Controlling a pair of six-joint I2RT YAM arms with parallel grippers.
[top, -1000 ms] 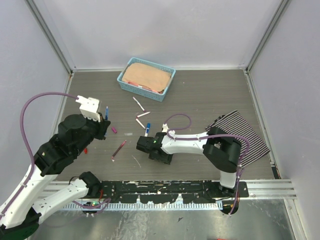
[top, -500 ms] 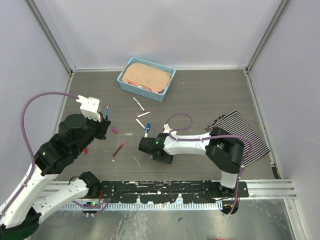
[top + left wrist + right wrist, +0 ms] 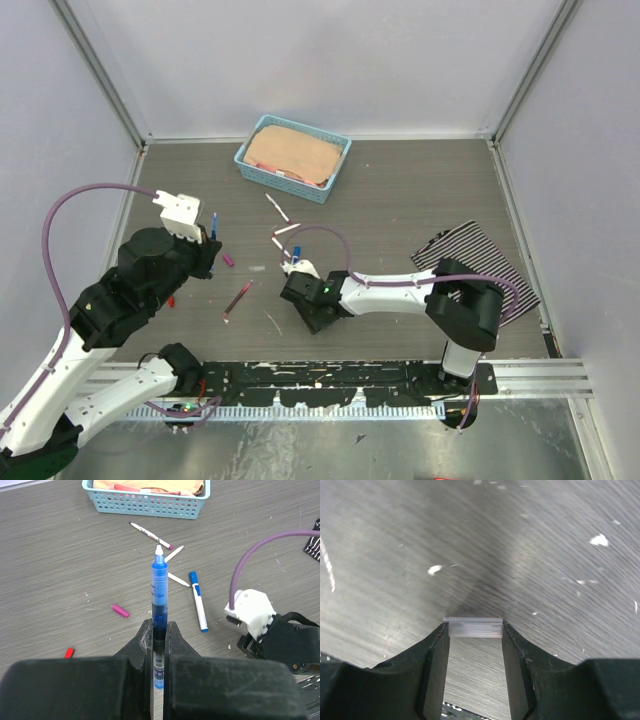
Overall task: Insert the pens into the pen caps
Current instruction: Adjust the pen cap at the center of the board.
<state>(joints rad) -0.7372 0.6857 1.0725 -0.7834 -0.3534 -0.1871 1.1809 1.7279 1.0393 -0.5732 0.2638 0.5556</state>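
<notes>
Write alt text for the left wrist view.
The left gripper is shut on a blue pen pointing away over a grey table. Beyond lie a blue-capped white pen, a magenta cap, a red cap and a light blue basket; the right arm sits at right.

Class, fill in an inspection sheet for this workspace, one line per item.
Surface: grey wood-grain table, flecked white.
Job's things: blue pen held upright; white pens, maroon pen, magenta cap, red cap lying loose.
Clutter: blue basket holding peach cloth; striped cloth.
Grippers: left gripper shut on blue pen; right gripper: fingers pinch a clear plastic piece.
Cables: purple cables along both arms.
Surroundings: pale walls, metal corner posts.
</notes>
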